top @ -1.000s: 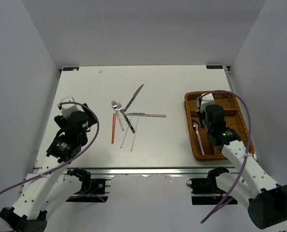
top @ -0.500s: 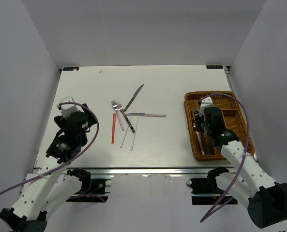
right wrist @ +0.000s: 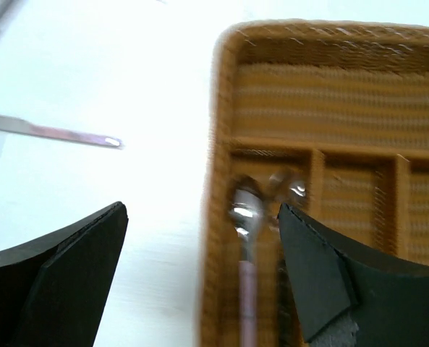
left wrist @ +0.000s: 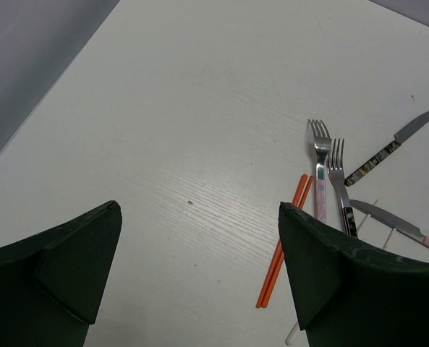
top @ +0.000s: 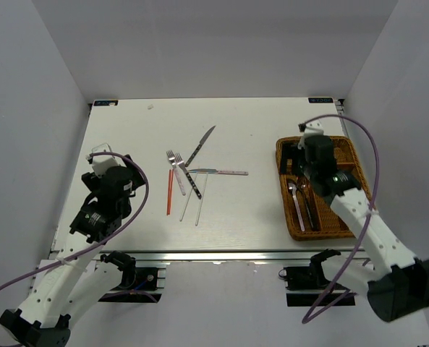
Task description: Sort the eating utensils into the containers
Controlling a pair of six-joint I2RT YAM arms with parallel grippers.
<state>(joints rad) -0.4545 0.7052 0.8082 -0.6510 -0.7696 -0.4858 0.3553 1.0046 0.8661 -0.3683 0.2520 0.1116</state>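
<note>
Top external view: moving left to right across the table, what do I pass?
The left arm → red-orange chopstick → pink-handled knife → wicker tray, left rim → pink-handled spoon inside it. The forks, white chopsticks and dark-handled knife overlap sideways, so they are left out.

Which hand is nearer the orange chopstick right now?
Left. The left hand hovers a short way left of the orange chopstick; the right hand is far to its right, over the tray.
</note>
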